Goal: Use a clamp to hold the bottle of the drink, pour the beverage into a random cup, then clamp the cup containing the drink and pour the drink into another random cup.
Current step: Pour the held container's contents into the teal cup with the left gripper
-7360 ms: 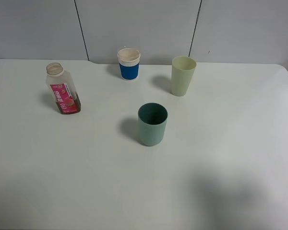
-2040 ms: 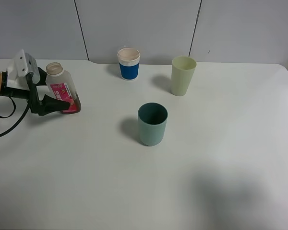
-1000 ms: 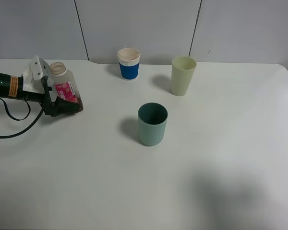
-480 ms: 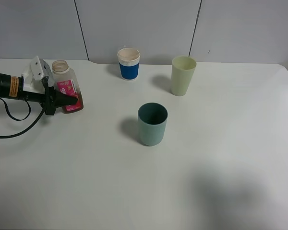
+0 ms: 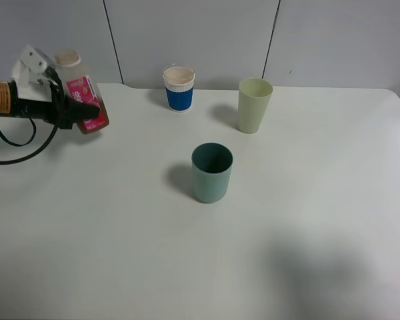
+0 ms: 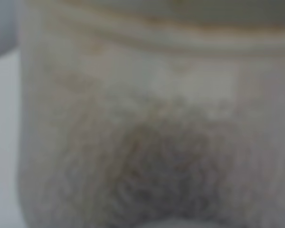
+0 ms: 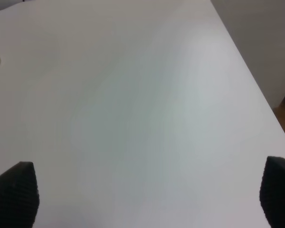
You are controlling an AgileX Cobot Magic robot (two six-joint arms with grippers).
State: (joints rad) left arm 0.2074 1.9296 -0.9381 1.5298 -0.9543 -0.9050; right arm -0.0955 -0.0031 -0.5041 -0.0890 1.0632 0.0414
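Brown drink [image 5: 93, 124] low in bottle [image 5: 81, 90], clenched by L end effector [image 5: 87, 111]; R end effector [image 7: 145, 192] released.

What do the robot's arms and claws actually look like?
The left arm is black with an orange label band, a white block on top and a black cable looping beneath. The right gripper has black, ribbed fingertips.

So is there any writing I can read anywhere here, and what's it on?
Pink label on the bottle: print too small to read.
Orange sticker on the left arm: too small to read.
Blue-banded cup, pale green cup, teal cup: no writing shows.
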